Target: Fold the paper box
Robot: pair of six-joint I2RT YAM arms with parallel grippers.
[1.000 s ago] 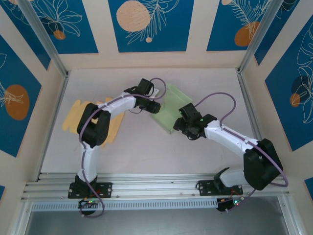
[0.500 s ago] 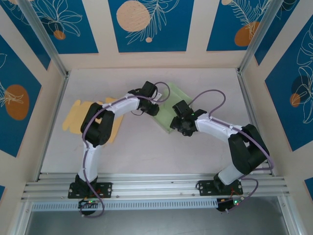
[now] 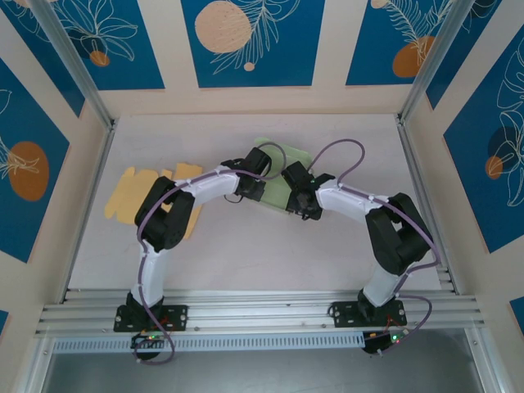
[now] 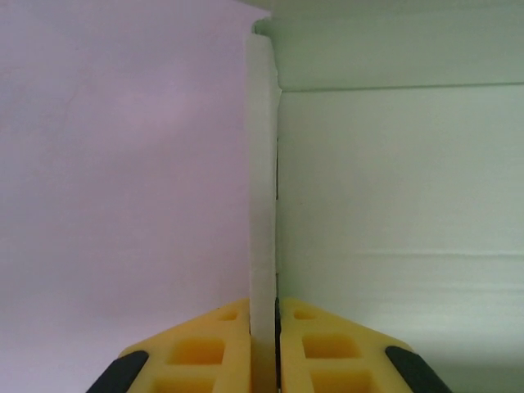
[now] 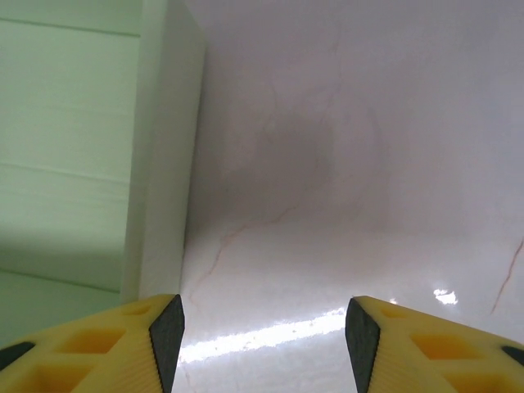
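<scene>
The pale green paper box lies at the table's middle back, partly under both wrists. My left gripper is at its left edge. In the left wrist view a thin white upright flap runs between the yellow fingers, and the left gripper is shut on it, with the green panel to the right. My right gripper sits at the box's near right side. In the right wrist view it stands open over bare table, its left finger close to the box's white side wall.
A flat yellow cardboard sheet lies at the left, partly under the left arm. Aluminium rails run along the near edge, and patterned walls close in the table top.
The left gripper has shut on the box's flap. Both grippers have stayed at the box, the right one moving down, its jaws a little narrower.
</scene>
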